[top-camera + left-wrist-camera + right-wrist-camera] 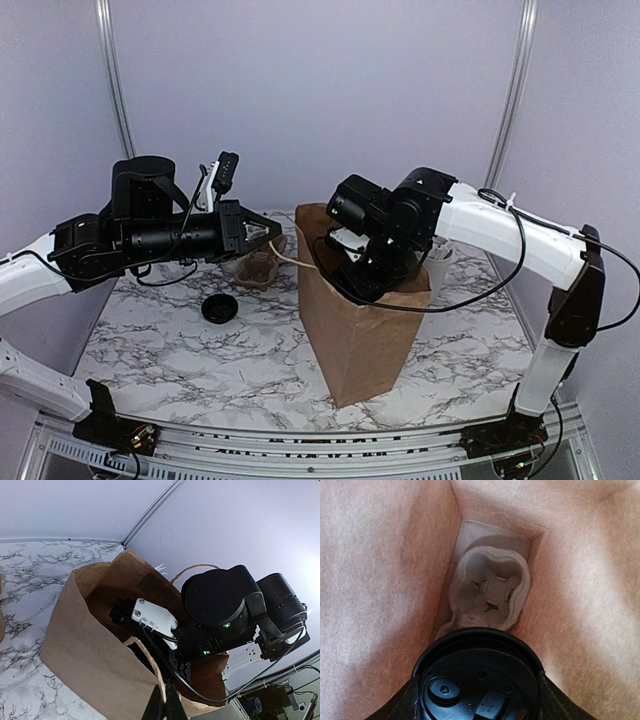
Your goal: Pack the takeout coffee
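- My right end effector [480,706] is down inside the paper bag [355,330], its fingers closed on either side of the takeout coffee [479,672]. From above I see only the black lid; the cup body is hidden beneath it.
- The coffee hangs over a pulp carrier [490,590] that lies on the bag's floor. It is not yet seated in a pocket.
- My left end effector [162,707] is pressed together on the twine handle [148,657], holding that side of the bag mouth open.
- The open pocket looks to be ahead of the cup, not straight under it. If I lower without lining up, the base could land on the carrier's rim and tip, and the lid might leak.
- My wrist fills much of the bag mouth. Rubbing the paper wall could tilt or slide the bag on the counter [180,350], and shift the carrier with it.
- The thin twine could slip from my left pinch, and the wall would then fold in on the cup.
- Letting go too high would drop the coffee.
- A second carrier [255,268] and a loose black lid [220,308] sit on the counter outside the bag.
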You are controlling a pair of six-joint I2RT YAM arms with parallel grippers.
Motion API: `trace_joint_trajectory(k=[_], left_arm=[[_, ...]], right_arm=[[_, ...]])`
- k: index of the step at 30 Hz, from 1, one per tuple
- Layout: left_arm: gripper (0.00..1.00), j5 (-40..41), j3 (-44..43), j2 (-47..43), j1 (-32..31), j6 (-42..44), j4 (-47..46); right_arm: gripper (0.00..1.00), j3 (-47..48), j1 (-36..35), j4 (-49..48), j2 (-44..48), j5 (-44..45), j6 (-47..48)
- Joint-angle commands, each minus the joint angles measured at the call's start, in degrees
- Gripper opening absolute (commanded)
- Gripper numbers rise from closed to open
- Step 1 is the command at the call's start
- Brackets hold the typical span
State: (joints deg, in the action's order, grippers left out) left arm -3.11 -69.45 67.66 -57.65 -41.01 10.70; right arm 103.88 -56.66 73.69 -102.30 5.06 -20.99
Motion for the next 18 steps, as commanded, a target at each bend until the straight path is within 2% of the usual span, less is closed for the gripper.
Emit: trace_joint_trajectory(k=[1,7,18], left_arm=[[0.00,2.62,0.92,-1.14,-0.61,-0.07,-0.77],[0.00,3.24,1.00,-0.95,-1.14,-0.03,-1.02],[0.00,6.09,2.06,-2.55,-1.67,-0.41,-2.04]], right_arm=[[0.65,0.78,0.00,1.43,0.94,-1.81,-1.07],[0.65,5.49,0.66,4.94,-0.10,-4.81,-0.90],[0.64,-0.85,0.68,4.73,1.73,-4.46,-3.53]])
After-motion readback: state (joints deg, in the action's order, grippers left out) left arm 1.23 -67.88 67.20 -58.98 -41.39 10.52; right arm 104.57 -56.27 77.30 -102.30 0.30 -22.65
